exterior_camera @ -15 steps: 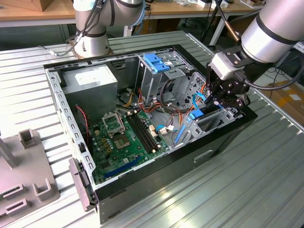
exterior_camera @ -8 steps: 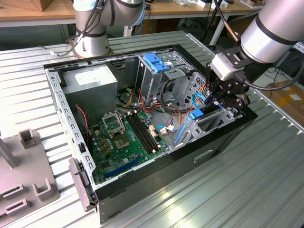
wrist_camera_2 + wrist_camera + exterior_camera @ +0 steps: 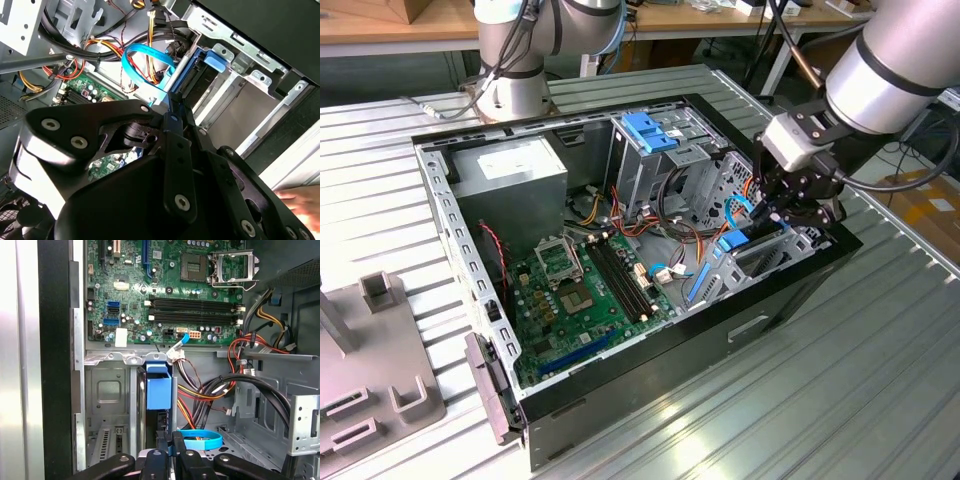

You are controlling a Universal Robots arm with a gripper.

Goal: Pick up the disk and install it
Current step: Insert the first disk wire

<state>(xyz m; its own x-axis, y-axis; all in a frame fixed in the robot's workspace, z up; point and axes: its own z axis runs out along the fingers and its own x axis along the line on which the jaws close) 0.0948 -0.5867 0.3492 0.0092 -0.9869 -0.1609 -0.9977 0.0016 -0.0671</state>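
The disk (image 3: 742,240) stands on edge in a metal bay at the case's side wall, on the exterior view's right. Its bright blue bracket (image 3: 158,390) shows edge-on between the bay's rails, and the blue tab (image 3: 215,57) points toward the case's rim. My gripper (image 3: 782,212) hangs just above the bay. The black fingers (image 3: 182,460) sit close together at the bracket's near end, and my gripper (image 3: 172,452) looks shut on the disk. In the second wrist view the gripper (image 3: 172,114) body hides most of the disk.
The open computer case (image 3: 790,290) lies on a ribbed metal table. Inside are the motherboard (image 3: 580,290), power supply (image 3: 510,170), a blue-topped drive cage (image 3: 650,130) and loose cables (image 3: 225,385), including a blue data cable (image 3: 145,60) near the bay. A grey fixture (image 3: 370,370) sits left.
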